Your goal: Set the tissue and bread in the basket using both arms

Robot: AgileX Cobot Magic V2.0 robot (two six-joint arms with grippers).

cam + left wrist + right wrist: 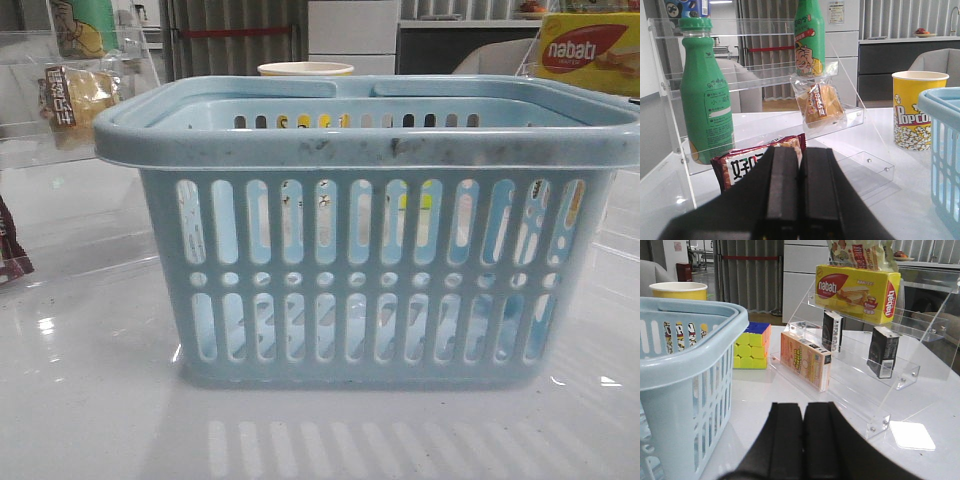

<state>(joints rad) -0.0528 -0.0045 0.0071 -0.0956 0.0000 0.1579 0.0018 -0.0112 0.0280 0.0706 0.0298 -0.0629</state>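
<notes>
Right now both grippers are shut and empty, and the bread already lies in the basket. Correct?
Not quite. The bread is not in the basket; the left wrist view shows it still on the clear shelf, below a green bottle. The rest holds: the left gripper and right gripper are both shut and empty.

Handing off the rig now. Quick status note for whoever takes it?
Left gripper: shut, empty.
Right gripper: shut, empty.
Bread: on the left acrylic shelf, untouched.
Tissue: dark packs stand on the right acrylic shelf, one likely the tissue.
Basket: centre of the table; neither item visible inside.
Done: nothing.
Left: pick both, drop both in the basket.
</notes>
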